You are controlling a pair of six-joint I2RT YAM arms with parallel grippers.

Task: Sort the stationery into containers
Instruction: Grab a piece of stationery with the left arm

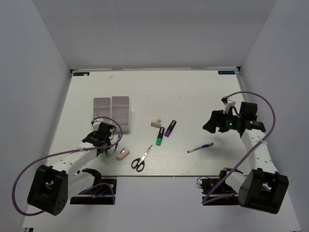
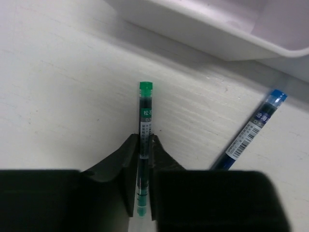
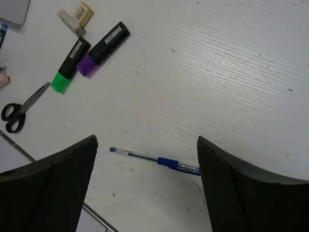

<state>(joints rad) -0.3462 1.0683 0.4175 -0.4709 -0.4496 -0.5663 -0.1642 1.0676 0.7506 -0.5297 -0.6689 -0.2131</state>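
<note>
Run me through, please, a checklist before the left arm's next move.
1. Left gripper closed on the green pen: ok, its fingers press both sides.
2. Green pen lifted off the table: cannot tell.
3. Capped blue pen clear of the fingers: ok, it lies apart.
4. Tray ahead: ok, nothing lies between it and the green pen.
5. Right gripper out of the way: ok, open above the blue ballpoint, far across the table.
</note>
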